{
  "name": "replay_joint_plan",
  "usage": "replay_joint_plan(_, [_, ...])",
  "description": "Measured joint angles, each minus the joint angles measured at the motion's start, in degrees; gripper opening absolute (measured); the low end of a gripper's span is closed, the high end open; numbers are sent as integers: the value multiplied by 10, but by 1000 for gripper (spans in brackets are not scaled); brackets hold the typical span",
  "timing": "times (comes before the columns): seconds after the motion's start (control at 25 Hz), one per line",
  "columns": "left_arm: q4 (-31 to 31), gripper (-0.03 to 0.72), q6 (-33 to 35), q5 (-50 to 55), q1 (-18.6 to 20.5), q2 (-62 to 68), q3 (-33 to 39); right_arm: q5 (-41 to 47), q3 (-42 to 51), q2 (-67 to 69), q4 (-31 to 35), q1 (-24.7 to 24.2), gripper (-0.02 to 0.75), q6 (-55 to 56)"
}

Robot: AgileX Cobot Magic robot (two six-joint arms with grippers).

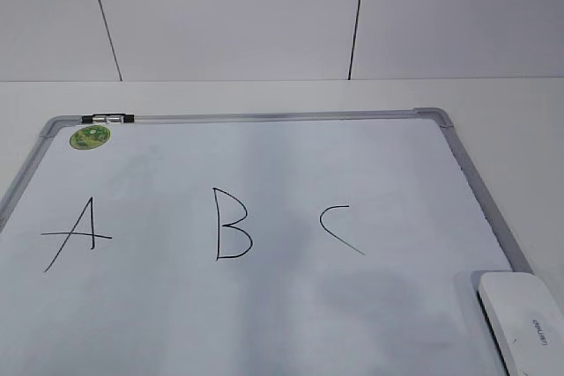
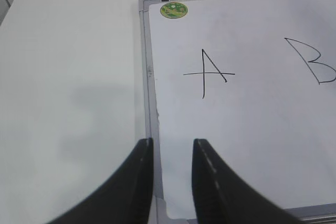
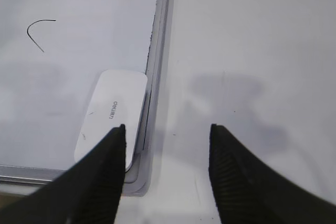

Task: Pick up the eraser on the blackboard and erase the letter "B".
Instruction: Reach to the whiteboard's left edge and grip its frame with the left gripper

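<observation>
The blackboard [image 1: 264, 323] is a white board with a grey frame, lying flat on the table. The letter "B" [image 1: 232, 224] is drawn in thin black line at its middle, between "A" [image 1: 77, 233] and "C" [image 1: 339, 228]. The eraser [image 1: 523, 321], a white rounded block with grey lettering, lies at the board's near right corner; it also shows in the right wrist view [image 3: 112, 117]. My right gripper [image 3: 167, 129] is open and empty, hovering over the table just right of the eraser. My left gripper [image 2: 172, 142] is open and empty above the board's left frame; "B" shows there partly [image 2: 314, 61].
A round green sticker [image 1: 90, 136] and a small black-and-silver clip [image 1: 107, 118] sit at the board's far left corner. The white table [image 3: 252, 51] extends to the right of the board, and to its left [image 2: 68, 77]. A tiled wall [image 1: 264, 15] stands behind.
</observation>
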Motion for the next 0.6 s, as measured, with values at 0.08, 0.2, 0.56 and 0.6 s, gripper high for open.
replay_joint_plan(0.08, [0, 200, 0, 0, 0, 0, 0, 0, 0, 0, 0, 0, 388, 0])
replay_joint_plan(0.2, [0, 200, 0, 0, 0, 0, 0, 0, 0, 0, 0, 0, 388, 0])
replay_joint_plan(0.56, [0, 200, 0, 0, 0, 0, 0, 0, 0, 0, 0, 0, 388, 0])
replay_joint_plan(0.6, [0, 200, 0, 0, 0, 0, 0, 0, 0, 0, 0, 0, 388, 0])
